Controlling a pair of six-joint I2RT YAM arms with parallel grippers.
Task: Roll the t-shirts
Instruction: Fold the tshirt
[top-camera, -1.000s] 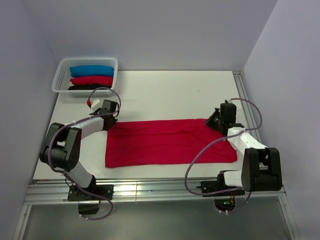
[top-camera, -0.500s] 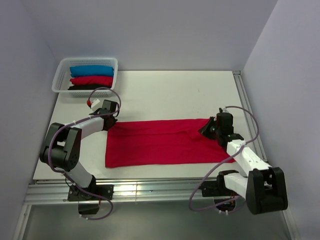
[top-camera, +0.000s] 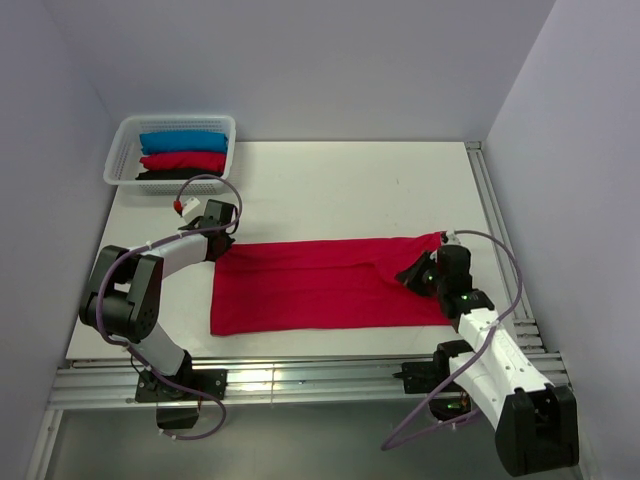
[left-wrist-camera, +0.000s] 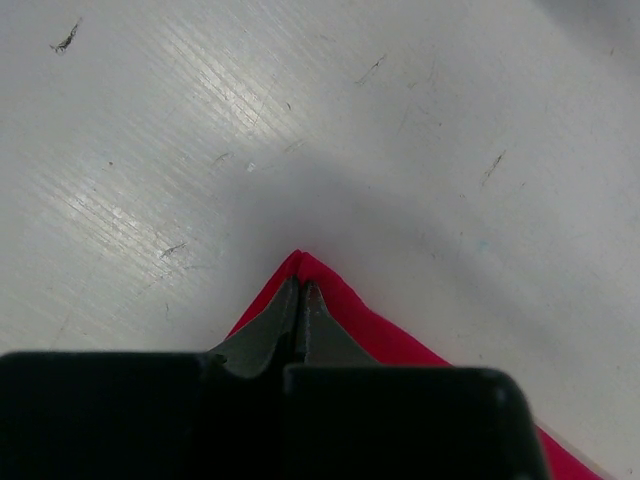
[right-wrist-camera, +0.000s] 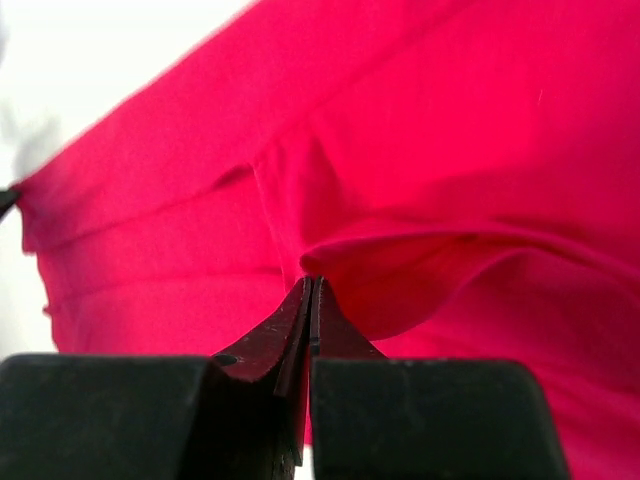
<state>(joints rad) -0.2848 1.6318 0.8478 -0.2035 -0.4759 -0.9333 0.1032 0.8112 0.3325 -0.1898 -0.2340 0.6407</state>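
Right wrist: gripper pinches t-shirt (crimson).

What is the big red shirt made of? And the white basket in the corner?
The red shirt looks like soft, matte cloth, maybe cotton: it lies limp with folds and wrinkles. The basket looks like hard white plastic, going by its thin slotted walls, though it is small in view.

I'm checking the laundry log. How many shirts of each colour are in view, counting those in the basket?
Blue shirt: 1, in the basket
Red shirts: 2, one rolled in the basket, one spread flat
Black shirt: 1, in the basket
Total: 4
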